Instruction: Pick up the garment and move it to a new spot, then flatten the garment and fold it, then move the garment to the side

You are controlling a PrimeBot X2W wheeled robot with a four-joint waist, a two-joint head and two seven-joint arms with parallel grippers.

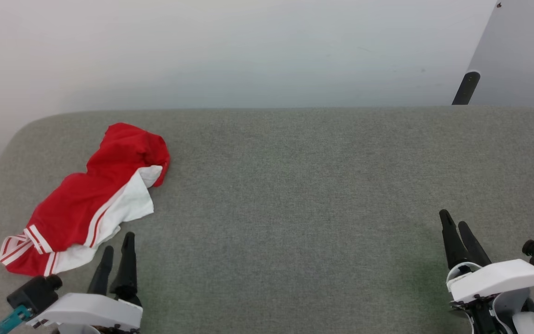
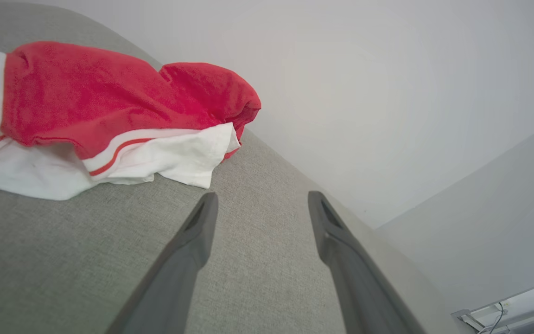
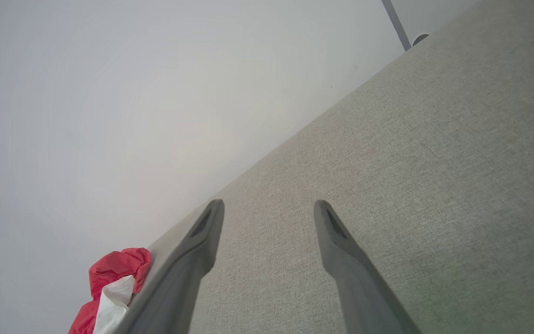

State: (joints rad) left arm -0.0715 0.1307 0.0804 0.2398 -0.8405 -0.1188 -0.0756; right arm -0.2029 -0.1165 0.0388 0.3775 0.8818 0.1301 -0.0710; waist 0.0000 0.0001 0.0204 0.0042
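So there's just one garment (image 1: 86,199), a scrunched-up red jersey with a white sleeve and red-white striped trim, sitting at the left end of the grey fabric tabletop (image 1: 295,185). Two grippers: left gripper (image 1: 118,241) just beside it, right gripper (image 1: 453,218) well apart from it. Both have their jaws spread and hold nothing.

Crumpled red jersey garment (image 1: 86,199) with white sleeves is recorded at frame left on the grey fabric surface (image 1: 295,185). Just beside it, the left gripper (image 1: 118,241) is seen lower left; the right gripper (image 1: 453,218) lower right, fingers parted.
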